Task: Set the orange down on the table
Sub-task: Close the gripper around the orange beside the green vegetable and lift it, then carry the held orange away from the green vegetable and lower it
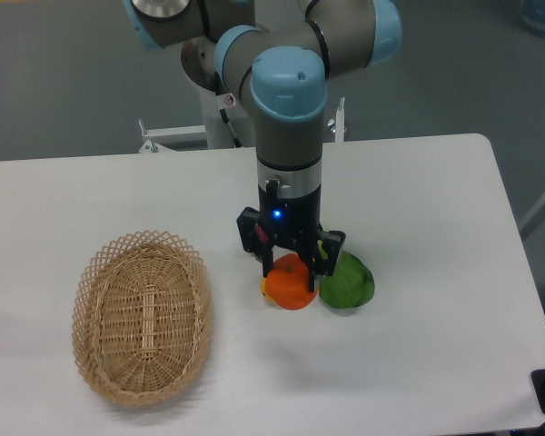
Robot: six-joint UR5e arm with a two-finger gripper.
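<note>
Camera view, arm: the UR5e arm reaches down from the top of the frame, and its gripper (292,263) stands tilted directly above the fruit group near the middle of the surface (418,345).
Camera view, jaws: the two black fingers come down on the left and the right of the orange (291,283). They look close against its upper part and hold it.
Camera view, orange: it is held in the air, well above the white surface, right of the basket (142,314). It hangs from the gripper and does not touch the surface.
Camera view, neighbours: a green vegetable (348,281) lies on the surface and shows just beside the orange on the right, but it cannot be told if the two touch. A small piece of a yellow fruit (264,289) shows at the left edge of the orange.
Camera view, basket: the oval wicker basket is on the left part of the surface, well apart from the orange, and nothing is seen inside it.
Progress: the orange appears not yet lowered to its place. What seems left is to lower it, to open the jaws and to lift the arm away without pushing the green vegetable.
</note>
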